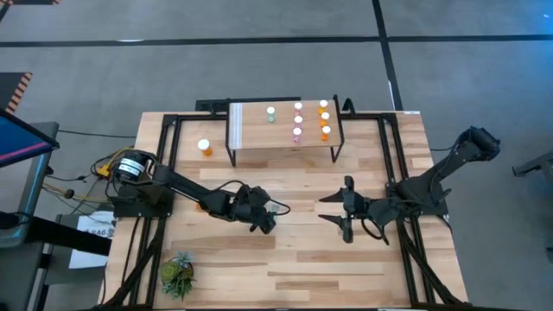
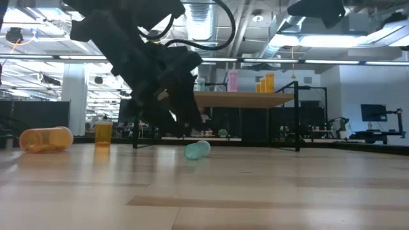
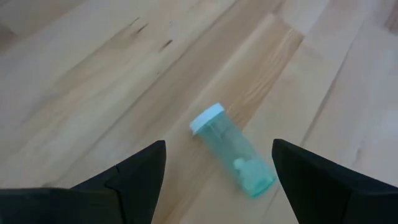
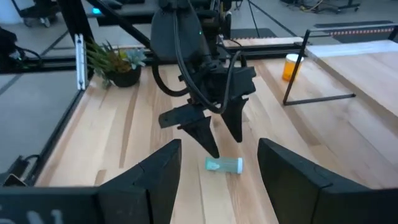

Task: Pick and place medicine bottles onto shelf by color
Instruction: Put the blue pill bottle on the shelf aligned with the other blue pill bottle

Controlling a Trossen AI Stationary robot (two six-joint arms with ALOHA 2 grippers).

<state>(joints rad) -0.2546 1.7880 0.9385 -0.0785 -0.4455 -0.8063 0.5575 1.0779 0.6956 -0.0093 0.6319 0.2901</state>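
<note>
No readable writing shows on any bottle. A small translucent teal-green pill bottle with a white cap lies on its side on the light-wood bench, its long axis flat along the boards and slanted across their grain. The left gripper hangs just above it, jaws spread wide and empty, one on each side. The right gripper waits nearby over the bench, jaws apart, holding nothing. Pink, orange and green bottles stand upright on the raised light-wood shelf on black legs
</note>
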